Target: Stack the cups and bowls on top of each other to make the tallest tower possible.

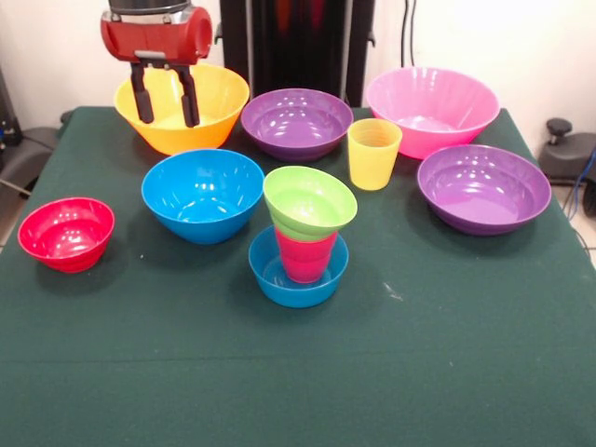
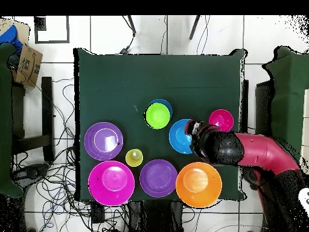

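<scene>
1. Hovering with fingers spread and empty: gripper (image 1: 166, 105), in front of the large yellow bowl (image 1: 212, 102) near the table's (image 1: 112, 372) far edge.
2. Standing mid-table: tower (image 1: 302, 244), lime green bowl (image 1: 310, 201) tilting on red cup (image 1: 305, 256) inside small blue bowl (image 1: 296, 277).
3. Crowding just beside the tower: medium blue bowl (image 1: 203, 193), yellow cup (image 1: 373, 154).
4. Sitting apart: red bowl (image 1: 66, 233), two purple bowls (image 1: 296, 121) (image 1: 484, 186), pink bowl (image 1: 431, 108).

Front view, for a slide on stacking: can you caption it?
Open gripper hangs before the yellow bowl; tower stands three pieces high.
</scene>
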